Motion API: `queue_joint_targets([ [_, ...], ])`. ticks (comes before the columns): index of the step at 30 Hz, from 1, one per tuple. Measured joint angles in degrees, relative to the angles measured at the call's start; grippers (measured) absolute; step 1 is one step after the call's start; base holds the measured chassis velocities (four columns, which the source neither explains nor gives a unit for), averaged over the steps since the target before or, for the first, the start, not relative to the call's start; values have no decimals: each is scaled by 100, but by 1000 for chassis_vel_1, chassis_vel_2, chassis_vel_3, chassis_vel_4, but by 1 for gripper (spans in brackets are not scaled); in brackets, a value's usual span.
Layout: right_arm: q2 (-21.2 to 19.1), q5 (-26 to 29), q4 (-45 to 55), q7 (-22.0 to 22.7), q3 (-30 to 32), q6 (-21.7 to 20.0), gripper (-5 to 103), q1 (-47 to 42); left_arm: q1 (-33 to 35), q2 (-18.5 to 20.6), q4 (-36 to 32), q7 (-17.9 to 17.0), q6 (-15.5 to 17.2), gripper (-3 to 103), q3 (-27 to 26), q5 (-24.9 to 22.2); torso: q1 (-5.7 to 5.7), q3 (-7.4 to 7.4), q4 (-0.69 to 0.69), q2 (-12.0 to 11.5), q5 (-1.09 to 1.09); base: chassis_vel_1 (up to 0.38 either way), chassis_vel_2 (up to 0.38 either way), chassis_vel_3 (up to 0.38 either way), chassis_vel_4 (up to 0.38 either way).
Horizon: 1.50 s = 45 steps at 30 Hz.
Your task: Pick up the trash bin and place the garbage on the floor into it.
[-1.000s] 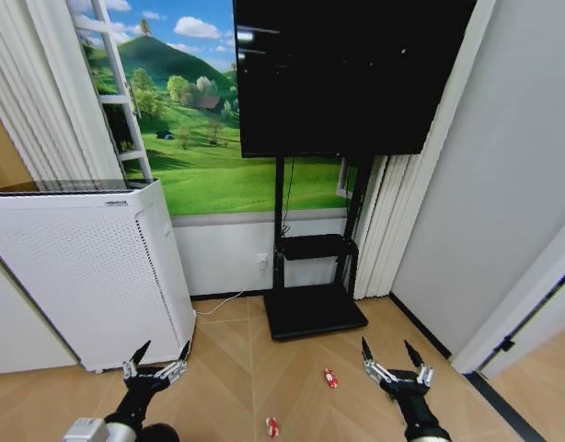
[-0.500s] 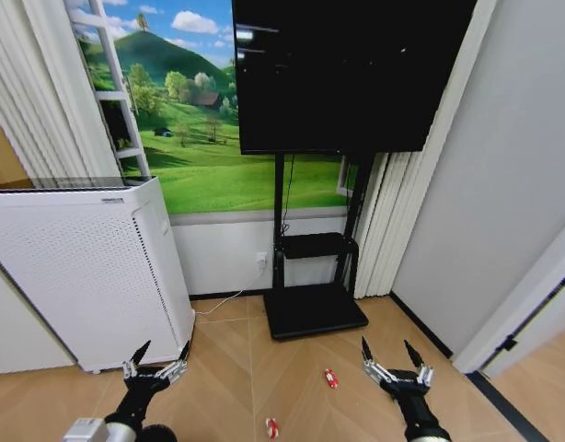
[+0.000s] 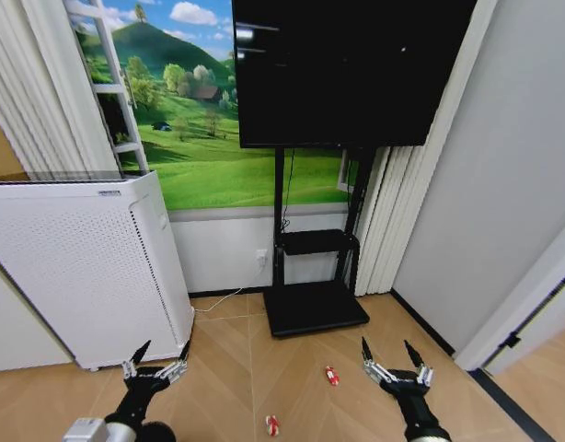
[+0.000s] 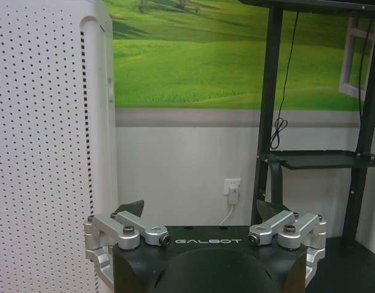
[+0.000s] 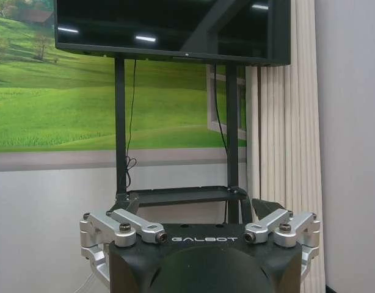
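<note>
Two red-and-white pieces of garbage lie on the wooden floor, one [image 3: 331, 376] just left of my right gripper and one [image 3: 272, 424] nearer, between the two arms. The trash bin is out of view. My left gripper [image 3: 163, 351] hangs open low in front of the white appliance, its fingers empty. My right gripper [image 3: 386, 349] hangs open at the same height, right of the garbage, also empty. The left wrist view shows the left gripper [image 4: 203, 210] spread wide toward the wall. In the right wrist view, the right gripper [image 5: 196, 204] is spread toward the TV stand.
A tall white perforated appliance [image 3: 80, 267] stands at the left against the wall. A black TV [image 3: 351, 74] on a black stand with a floor plate [image 3: 315, 311] is straight ahead. A grey wall and door frame [image 3: 522, 304] close the right side.
The whole head view has shifted slightly, so the camera has moved a little. Both grippers stay open in the same pose, and the garbage lies where it was.
</note>
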Motion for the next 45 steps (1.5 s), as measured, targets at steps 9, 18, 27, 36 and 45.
queue_joint_targets([
  [9, 0, 0, 0, 0, 0, 0, 100, 0, 0, 0, 0, 0, 0, 100, 0, 0, -84, -120, 0, -204, 0, 0, 0, 0, 0],
  [18, 0, 0, 0, 0, 0, 0, 100, 0, 0, 0, 0, 0, 0, 100, 0, 0, -177, -253, 0, -429, 0, 0, 0, 0, 0],
  [27, 0, 0, 0, 0, 0, 0, 100, 0, 0, 0, 0, 0, 0, 100, 0, 0, -270, -395, 0, -665, 0, 0, 0, 0, 0],
  [36, 0, 0, 0, 0, 0, 0, 100, 0, -1, 0, 0, 0, 0, 100, 0, 0, -344, -503, 0, -848, 0, 0, 0, 0, 0],
  [45, 0, 0, 0, 0, 0, 0, 100, 0, -1, 0, 0, 0, 0, 100, 0, 0, -383, -569, 0, -953, 0, 0, 0, 0, 0],
])
